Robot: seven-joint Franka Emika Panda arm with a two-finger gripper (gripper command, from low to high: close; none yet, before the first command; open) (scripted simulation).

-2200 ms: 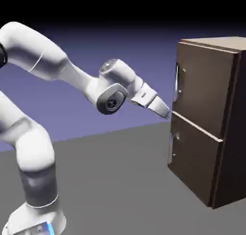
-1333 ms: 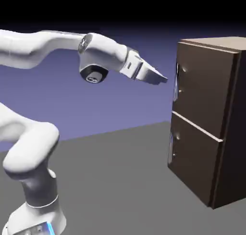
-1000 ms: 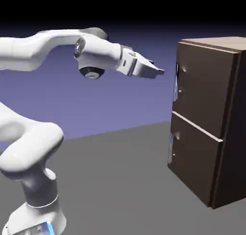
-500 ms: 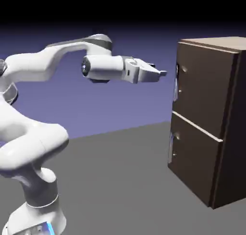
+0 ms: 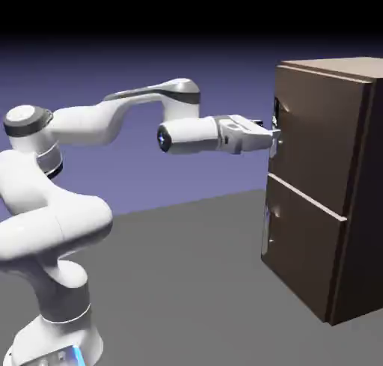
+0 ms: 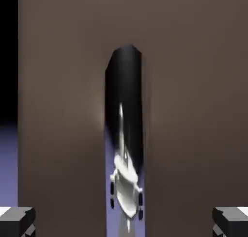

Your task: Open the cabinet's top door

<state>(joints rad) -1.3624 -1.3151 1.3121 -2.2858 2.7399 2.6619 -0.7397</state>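
Top door (image 5: 318, 140): shut, upper front of the cabinet (image 5: 368, 230). Its silvery handle (image 5: 274, 147) stands upright near the edge on the exterior view's left, just ahead of my pincer (image 5: 267, 128). Jaws wide, nothing gripped. Hand view: handle's long axis runs top to bottom, midway between my tips, square across my closing line. Contact, can't tell. My judgement: ease straight in, then close across the bar.
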